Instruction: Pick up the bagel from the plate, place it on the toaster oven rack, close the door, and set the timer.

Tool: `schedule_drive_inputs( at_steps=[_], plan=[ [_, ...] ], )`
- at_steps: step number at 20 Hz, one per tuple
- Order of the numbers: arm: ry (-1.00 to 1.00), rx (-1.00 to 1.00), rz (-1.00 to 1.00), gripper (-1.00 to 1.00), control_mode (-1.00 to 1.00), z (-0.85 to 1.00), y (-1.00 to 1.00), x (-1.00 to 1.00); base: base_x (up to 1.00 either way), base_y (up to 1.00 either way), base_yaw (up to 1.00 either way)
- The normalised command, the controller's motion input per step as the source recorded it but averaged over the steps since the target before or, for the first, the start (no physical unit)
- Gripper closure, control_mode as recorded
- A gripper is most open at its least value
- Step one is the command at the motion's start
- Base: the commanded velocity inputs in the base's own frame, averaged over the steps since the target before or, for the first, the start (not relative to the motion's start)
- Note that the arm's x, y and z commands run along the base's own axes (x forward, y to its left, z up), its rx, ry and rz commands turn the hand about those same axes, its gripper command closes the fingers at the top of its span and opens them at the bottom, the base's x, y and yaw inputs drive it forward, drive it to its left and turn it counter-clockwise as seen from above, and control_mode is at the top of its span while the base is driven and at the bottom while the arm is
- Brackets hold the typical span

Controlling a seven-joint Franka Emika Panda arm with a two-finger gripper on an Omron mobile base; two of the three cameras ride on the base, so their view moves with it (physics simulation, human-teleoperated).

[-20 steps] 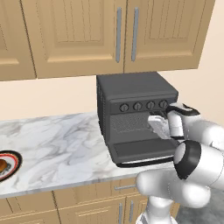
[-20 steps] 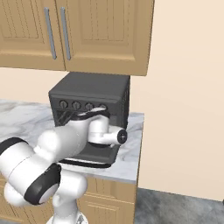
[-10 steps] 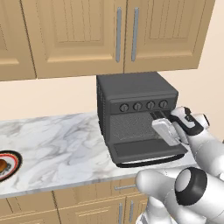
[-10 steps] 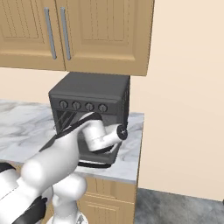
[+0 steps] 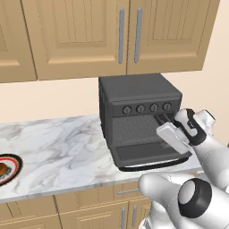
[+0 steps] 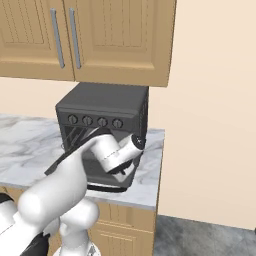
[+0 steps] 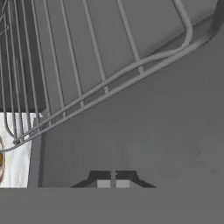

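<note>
The dark grey toaster oven [image 5: 139,96] stands on the counter with its door [image 5: 145,154] dropped flat. The wire rack [image 5: 133,129] sits in the cavity. My gripper [image 5: 160,120] hovers over the door at the right side of the opening. In the hand view its tips [image 7: 113,179] are pressed together with nothing between them, above the door panel [image 7: 144,127] and just short of the rack's front edge [image 7: 109,81]. The bagel [image 5: 2,170] lies on the plate [image 5: 15,164] at the far left edge of the counter. My arm covers part of the oven front [image 6: 102,120].
Wooden wall cabinets [image 5: 120,31] hang above the oven. The marble counter [image 5: 58,147] stretches from oven to plate. The door's bar handle [image 5: 152,166] stops short of the counter's front edge. A beige wall [image 6: 210,125] closes the right side.
The gripper's fingers have closed from partly open to shut. The hand has sunk slightly toward the open door, and the arm's lower links have swung.
</note>
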Motion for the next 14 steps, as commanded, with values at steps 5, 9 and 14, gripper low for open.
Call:
schedule_drive_inputs(
  at_steps=[5, 9, 14],
  plan=[
    [0.07, 0.0, 0.0, -1.0, -1.0, 0.08, 0.1, -0.63, 0.0, 0.0, 0.0],
    [0.0, -0.03, 0.0, -1.0, -1.0, 0.6, 0.6, -0.78, 0.0, 0.0, 0.0],
    [0.0, -0.14, 0.02, -1.0, -1.0, 0.58, 0.97, -0.63, 0.0, 0.0, 0.0]
  ],
)
